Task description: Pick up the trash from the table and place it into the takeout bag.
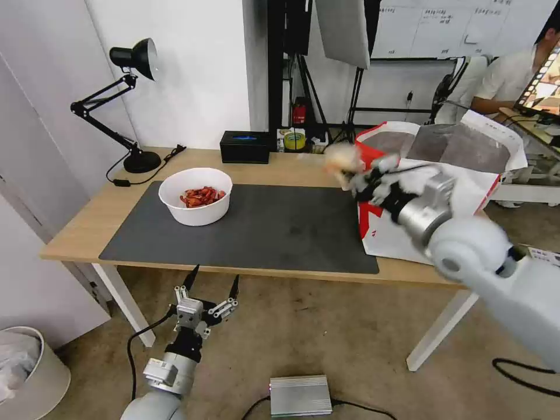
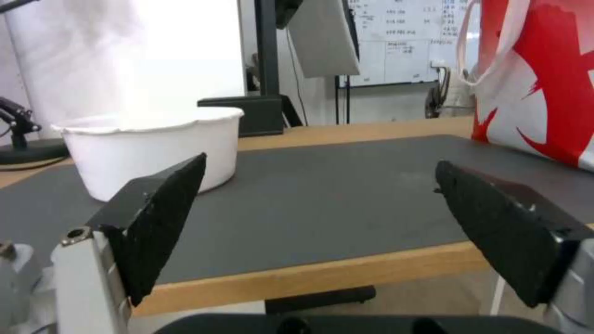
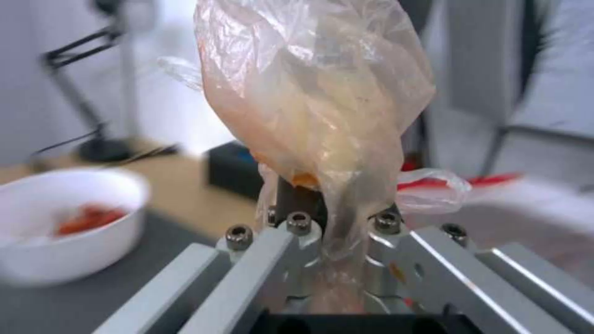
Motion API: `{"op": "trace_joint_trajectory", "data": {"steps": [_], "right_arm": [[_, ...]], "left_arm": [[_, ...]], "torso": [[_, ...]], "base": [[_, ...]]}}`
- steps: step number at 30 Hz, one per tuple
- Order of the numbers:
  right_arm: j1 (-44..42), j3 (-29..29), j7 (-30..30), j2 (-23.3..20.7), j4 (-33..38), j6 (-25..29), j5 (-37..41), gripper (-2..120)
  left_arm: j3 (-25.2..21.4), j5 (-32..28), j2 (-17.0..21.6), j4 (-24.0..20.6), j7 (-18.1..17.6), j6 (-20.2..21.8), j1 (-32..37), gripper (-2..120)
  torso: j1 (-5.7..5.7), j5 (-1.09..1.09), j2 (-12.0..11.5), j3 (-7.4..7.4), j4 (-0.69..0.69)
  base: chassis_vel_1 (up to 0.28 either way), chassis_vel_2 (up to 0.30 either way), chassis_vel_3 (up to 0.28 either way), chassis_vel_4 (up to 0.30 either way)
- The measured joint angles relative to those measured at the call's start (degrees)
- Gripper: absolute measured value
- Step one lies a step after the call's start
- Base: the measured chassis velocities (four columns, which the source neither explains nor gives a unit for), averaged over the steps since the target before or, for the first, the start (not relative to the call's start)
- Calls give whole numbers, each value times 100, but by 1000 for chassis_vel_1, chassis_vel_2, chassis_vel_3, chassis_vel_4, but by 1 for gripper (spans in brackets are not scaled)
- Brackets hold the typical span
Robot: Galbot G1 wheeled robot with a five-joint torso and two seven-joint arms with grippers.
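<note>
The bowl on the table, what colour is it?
White, with red shells inside; the bowl shows best in the head view.

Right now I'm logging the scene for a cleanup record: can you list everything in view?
Bowl: one, white, red shells inside, on the mat's left part.
Mat: one, dark grey, on the table.
Takeout bag: one, white and red, table's right end.
Crumpled plastic wrapper: one, clear, orange-stained, held beside the bag's near-left corner.
Desk lamp: one, black, table's far left.
Box: one, black, table's far edge.
Bin: one, white, floor, left.
Left gripper: open, in front of the table's front edge.
Right gripper: shut on the wrapper.
</note>
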Motion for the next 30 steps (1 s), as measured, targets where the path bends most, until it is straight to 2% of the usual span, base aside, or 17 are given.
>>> {"op": "trace_joint_trajectory", "data": {"steps": [3,6,10,12,13,15,23,29,30], "right_arm": [[188,33,270,-54,-107,-48,-20,4],[388,35,883,-100,-248,-458,-280,4],[435,9,1231,-95,-328,-732,-505,4],[522,-26,1745,-34,-378,-1128,-292,4],[522,-26,1745,-34,-378,-1128,-292,4],[615,-39,2201,1,-402,-1389,218,4],[715,-39,2967,37,-450,-1525,1335,3],[701,-57,3240,106,-502,-1347,1431,3],[694,-57,3261,108,-502,-1330,1436,7]], "left_arm": [[-19,-2,3,-8,-1,6,-1,100],[-38,-3,-9,-7,0,3,27,100],[-36,-3,-20,5,0,-5,41,100],[-22,-1,-30,9,-1,-8,47,100],[-22,-1,-30,9,-1,-8,47,100],[-20,2,-36,5,0,-12,56,100],[-40,12,-32,-15,1,-24,83,100],[-41,8,-47,-18,4,-19,76,100],[-45,3,-62,-32,4,-11,71,100]], "torso": [[0,0,0,0,0],[1,0,0,1,0],[1,0,-1,1,-1],[1,1,0,1,0],[1,1,0,1,0],[1,0,-1,1,0],[1,-1,-1,0,0],[1,0,-1,1,0],[1,0,0,1,0]], "base": [[0,0,0,0],[0,0,0,0],[0,0,0,0],[0,0,0,0],[0,0,0,0],[0,0,0,0],[0,0,0,0],[0,0,0,0],[0,0,0,0]]}}
